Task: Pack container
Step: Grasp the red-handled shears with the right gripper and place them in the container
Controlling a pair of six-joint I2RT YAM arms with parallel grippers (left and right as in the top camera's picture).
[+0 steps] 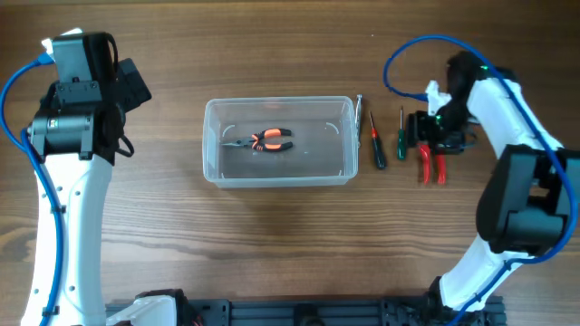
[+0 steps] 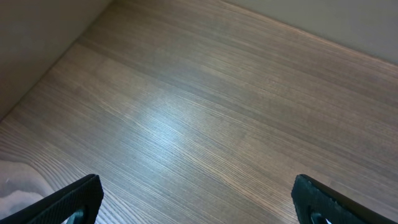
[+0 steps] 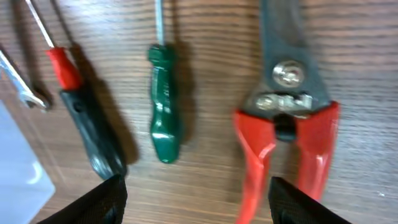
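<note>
The container [image 1: 276, 101] sits mid-frame in the overhead view. It looks clear, light, thin-walled and likely slick, so steady it by the rim. The left claw [image 2: 199, 200], at upper left, gapes empty. The right claw [image 3: 199, 193] hangs part open over the red cutters [image 3: 286, 143], which look stiff and best pinched across both handles. Orange pliers [image 1: 268, 140] lie inside the container.

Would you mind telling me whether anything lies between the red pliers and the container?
Yes: a green screwdriver, a red-and-black screwdriver and a wrench lie side by side between the red pliers and the container.
</note>
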